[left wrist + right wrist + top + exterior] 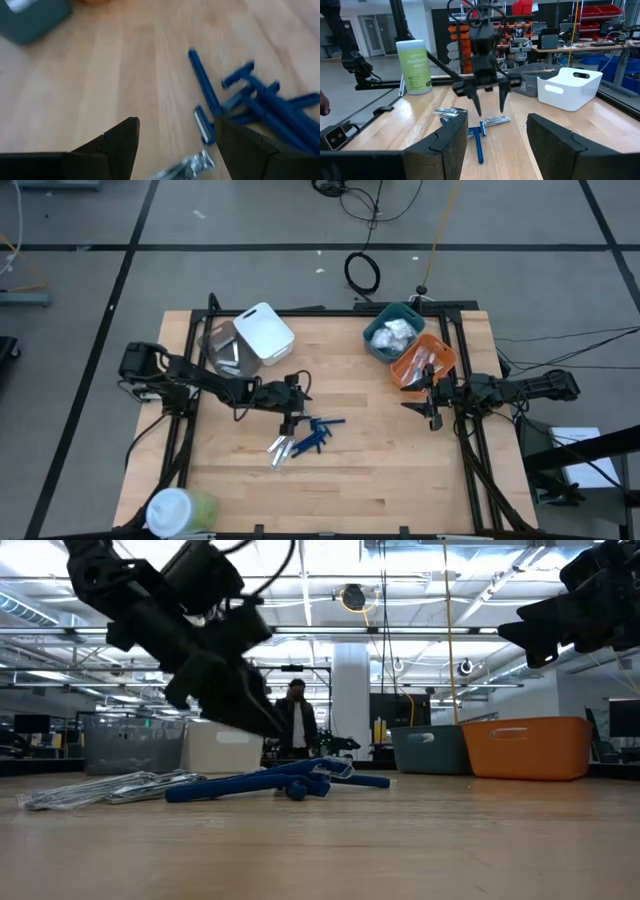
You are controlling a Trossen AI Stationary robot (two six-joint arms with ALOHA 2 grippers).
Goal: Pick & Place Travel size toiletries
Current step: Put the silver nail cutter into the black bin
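We list a wooden table (380, 480): blue razors (318, 434) and silver packets (279, 450) beneath the left gripper (287, 420); teal bin (392, 330), orange bin (424, 360), white bin (263, 332), green wipes tub.

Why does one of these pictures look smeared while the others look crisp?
The left wrist view is motion-blurred: the blue razors streak across the wooden table. The high view is evenly lit with soft shadows. The low view has bright ceiling lights, leaving the left arm a dark silhouette. The right wrist view is sharp.

Toiletries (305, 438) lie mid-table — two bins (408, 346) at its far-right corner, wipes tub near-left.
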